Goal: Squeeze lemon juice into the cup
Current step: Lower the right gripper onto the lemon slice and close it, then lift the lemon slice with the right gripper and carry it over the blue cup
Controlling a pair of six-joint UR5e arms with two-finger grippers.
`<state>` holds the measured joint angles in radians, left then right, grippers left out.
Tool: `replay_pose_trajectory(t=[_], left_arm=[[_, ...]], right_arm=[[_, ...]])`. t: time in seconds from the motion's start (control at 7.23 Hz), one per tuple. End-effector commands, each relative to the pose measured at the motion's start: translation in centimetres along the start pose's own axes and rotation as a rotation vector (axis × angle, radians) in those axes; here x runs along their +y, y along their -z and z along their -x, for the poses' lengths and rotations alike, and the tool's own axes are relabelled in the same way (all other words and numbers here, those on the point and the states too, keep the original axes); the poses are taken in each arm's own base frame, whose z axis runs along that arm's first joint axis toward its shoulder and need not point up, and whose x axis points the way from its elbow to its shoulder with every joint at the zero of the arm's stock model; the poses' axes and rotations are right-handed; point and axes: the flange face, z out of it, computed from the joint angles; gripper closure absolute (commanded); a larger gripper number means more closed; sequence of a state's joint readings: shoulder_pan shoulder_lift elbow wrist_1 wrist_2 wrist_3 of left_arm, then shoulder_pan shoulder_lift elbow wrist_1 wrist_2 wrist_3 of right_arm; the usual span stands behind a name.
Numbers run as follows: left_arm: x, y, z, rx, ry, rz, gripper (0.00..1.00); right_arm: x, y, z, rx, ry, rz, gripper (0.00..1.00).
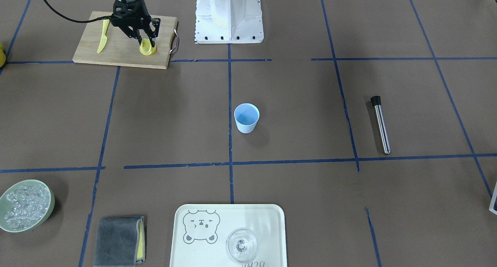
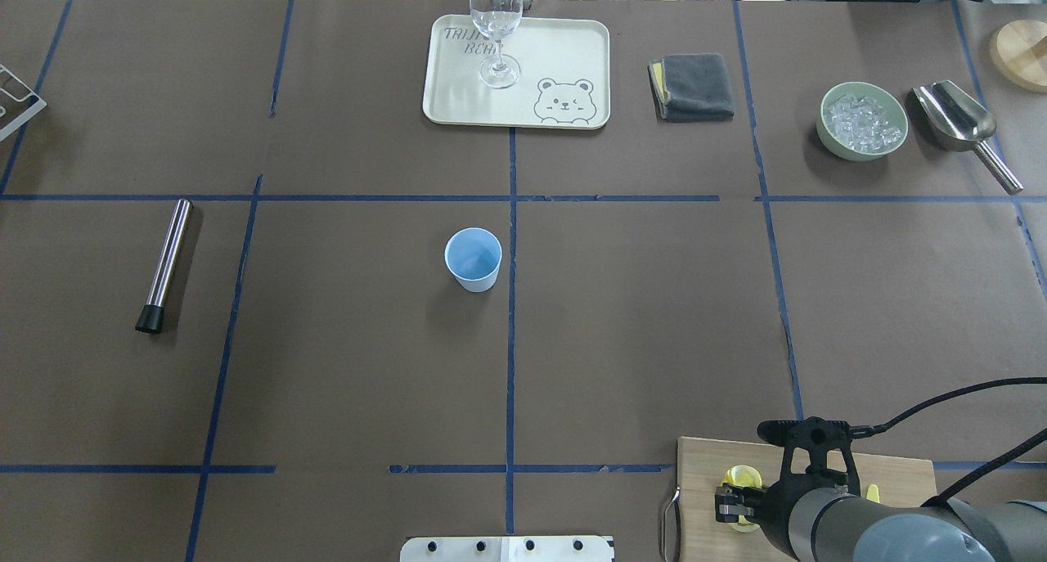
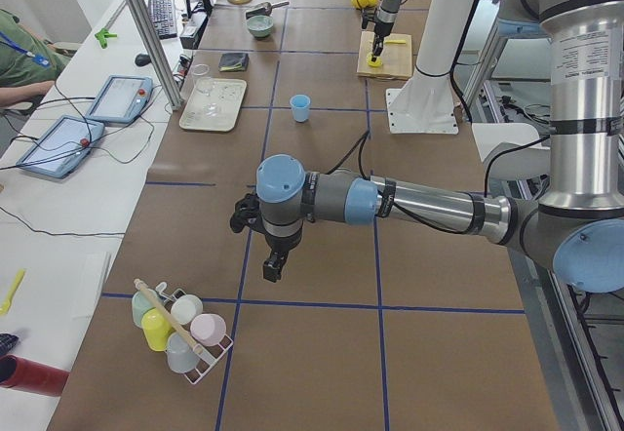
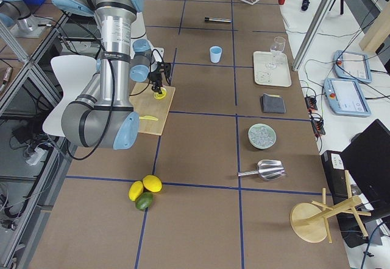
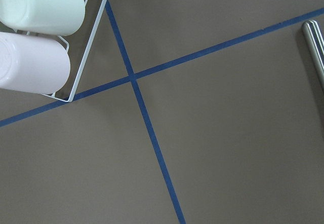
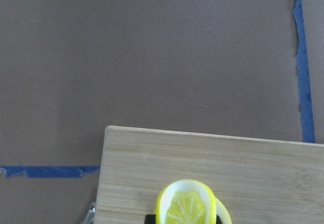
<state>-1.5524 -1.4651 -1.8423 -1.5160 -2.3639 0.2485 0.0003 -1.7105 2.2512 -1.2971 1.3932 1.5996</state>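
Right fingers (image 1: 138, 35) pinch the lemon (image 6: 186, 206) upright on the board (image 1: 120, 51) (squeezed oval, long axis vertical), by the table (image 1: 310, 103) edge nearest the robot; left fingers (image 3: 273, 267): opening can't be told.

Overhead cam behind robot (image 1: 229, 22), front cam faced opposite, side cams at tabletop (image 2: 327, 366) ends, wrist cams close-up, cup (image 1: 246, 118) shared by exteriors.

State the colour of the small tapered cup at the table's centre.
The small tapered cup is pale blue, white-rimmed; best in the exterior front-facing view.
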Motion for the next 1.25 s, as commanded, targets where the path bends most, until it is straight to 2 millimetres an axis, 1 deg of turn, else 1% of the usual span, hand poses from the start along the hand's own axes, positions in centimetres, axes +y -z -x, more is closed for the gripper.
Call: replay_pose_trajectory(t=[0.0, 0.14, 0.28, 0.42, 0.55, 0.69, 0.83, 0.97, 1.11], left_arm=[[-0.1, 0.0, 0.0, 0.000, -0.001, -0.001, 0.00], [0.0, 0.0, 0.0, 0.000, 0.000, 0.000, 0.00], [-0.1, 0.0, 0.0, 0.000, -0.001, -0.001, 0.00], [-0.1, 0.0, 0.0, 0.000, -0.001, -0.001, 0.00], [-0.2, 0.1, -0.1, -0.001, -0.003, -0.003, 0.00], [-0.5, 0.3, -0.1, -0.003, -0.006, -0.005, 0.00], [-0.5, 0.3, -0.2, -0.003, -0.007, -0.007, 0.00], [-0.5, 0.3, -0.2, -0.003, -0.007, -0.007, 0.00], [-0.5, 0.3, -0.2, -0.003, -0.007, -0.007, 0.00]], right_arm=[[-1.9, 1.6, 0.3, -0.020, -0.026, -0.018, 0.88], [-2.8, 3.2, 0.4, 0.004, -0.037, -0.004, 0.88], [-4.4, 4.8, 1.3, 0.001, -0.070, 0.020, 0.88], [-5.5, 5.3, 2.8, 0.005, -0.090, 0.029, 0.88], [-7.4, 6.5, 5.1, -0.002, -0.102, 0.046, 0.88], [-8.7, 7.4, 8.4, 0.014, -0.098, 0.048, 0.88], [-10.5, 8.0, 11.8, 0.016, -0.081, 0.028, 0.88], [-13.1, 8.1, 15.4, 0.021, -0.101, 0.009, 0.88], [-15.6, 7.8, 18.4, 0.012, -0.107, 0.005, 0.88]])
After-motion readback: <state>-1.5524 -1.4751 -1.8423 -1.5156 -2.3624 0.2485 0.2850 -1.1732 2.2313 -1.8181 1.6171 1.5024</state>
